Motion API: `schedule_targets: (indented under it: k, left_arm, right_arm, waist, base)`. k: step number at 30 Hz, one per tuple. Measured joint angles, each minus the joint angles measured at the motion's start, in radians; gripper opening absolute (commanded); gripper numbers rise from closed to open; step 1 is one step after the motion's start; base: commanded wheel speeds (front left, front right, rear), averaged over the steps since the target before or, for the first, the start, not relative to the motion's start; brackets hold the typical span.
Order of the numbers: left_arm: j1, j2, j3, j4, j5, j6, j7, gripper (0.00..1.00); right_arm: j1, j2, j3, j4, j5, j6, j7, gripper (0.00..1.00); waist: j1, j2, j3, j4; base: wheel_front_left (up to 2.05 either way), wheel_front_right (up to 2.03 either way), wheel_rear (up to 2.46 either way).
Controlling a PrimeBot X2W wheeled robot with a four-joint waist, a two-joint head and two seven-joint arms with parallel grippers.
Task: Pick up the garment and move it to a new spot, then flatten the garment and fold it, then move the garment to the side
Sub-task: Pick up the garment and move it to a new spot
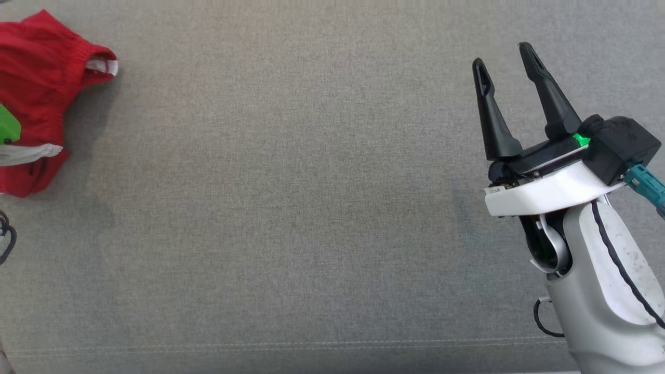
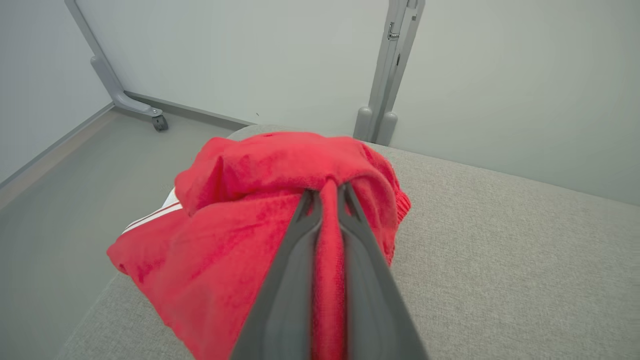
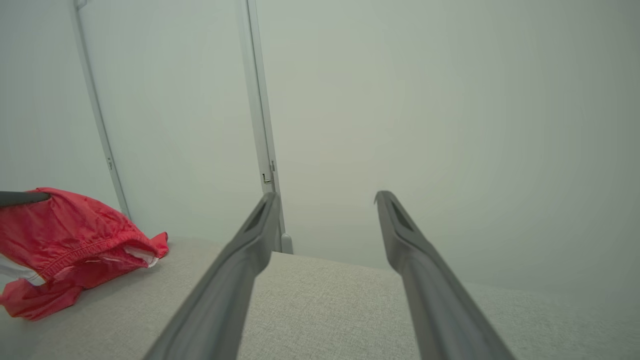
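Observation:
The garment (image 1: 36,93) is red with white stripes and hangs bunched over the far left edge of the grey padded surface (image 1: 291,208). In the left wrist view my left gripper (image 2: 327,192) is shut on a pinched ridge of the garment (image 2: 250,225), red cloth squeezed between its dark fingers. The garment (image 3: 65,245) hangs lifted and crumpled at the left of the right wrist view. My right gripper (image 1: 503,58) stands open at the right of the surface, far from the cloth, with nothing between its fingers (image 3: 260,235).
A grey floor (image 2: 75,200) drops away past the surface's left end. A metal frame leg with a caster (image 2: 159,122) and an upright post (image 2: 387,70) stand by the pale wall. A stitched seam (image 1: 291,345) runs near the surface's front edge.

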Motion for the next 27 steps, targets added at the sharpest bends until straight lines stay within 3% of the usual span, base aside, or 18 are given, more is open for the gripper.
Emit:
schedule_targets:
  k: [6,11,16,23,27]
  left_arm:
    - [0.038,-0.016,-0.048,-0.038,-0.010,0.000,-0.024,0.00]
    - [0.065,-0.075,-0.144,-0.129,-0.064,0.000,-0.046,0.00]
    - [0.094,-0.130,-0.177,-0.187,-0.117,0.000,-0.072,0.00]
    - [0.180,-0.271,-0.142,-0.251,-0.238,0.000,-0.157,0.00]
    - [0.265,-0.354,-0.160,-0.265,-0.252,0.000,-0.203,0.00]
  right_arm:
    - [0.054,0.008,-0.012,0.012,0.020,0.000,0.000,1.00]
    - [0.096,0.011,-0.023,0.019,0.027,0.003,0.000,1.00]
    - [0.126,0.010,-0.040,0.020,0.031,0.003,0.000,1.00]
    - [0.146,0.007,-0.051,0.014,0.033,0.008,0.000,1.00]
    - [0.160,0.003,-0.052,0.005,0.033,0.008,0.000,1.00]
  waist:
    - [0.0000,0.0000,-0.076,-0.014]
    - [0.0000,0.0000,-0.130,-0.039]
    - [0.0000,0.0000,-0.161,-0.068]
    - [0.0000,0.0000,-0.189,-0.128]
    - [0.0000,0.0000,-0.193,-0.163]
  base:
    - [0.00,0.00,0.00]
    - [0.00,0.00,0.00]
    - [0.00,0.00,0.00]
    - [0.00,0.00,0.00]
    - [0.00,0.00,0.00]
